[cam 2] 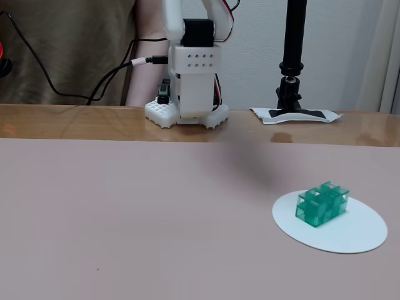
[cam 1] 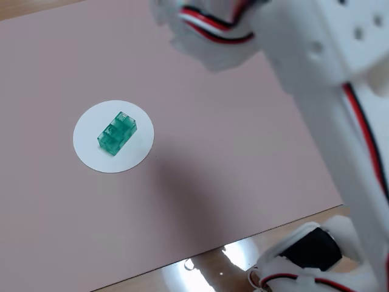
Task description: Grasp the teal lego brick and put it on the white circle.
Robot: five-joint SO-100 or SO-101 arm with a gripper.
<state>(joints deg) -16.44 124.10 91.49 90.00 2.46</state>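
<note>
The teal lego brick lies on the white circle, a little above its middle, and nothing touches it. Both also show at the right in the other fixed view, where the brick sits upright on the circle. The arm's white base stands at the table's far edge, and the arm rises out of the top of the picture. Blurred white arm links with red and black wires fill the top and right of the view from above. The gripper's fingers show in neither view.
A pink mat covers the table, with a glossy wooden strip behind it. A black camera stand on a white taped foot stands right of the base. Black cables and a person's torso are behind.
</note>
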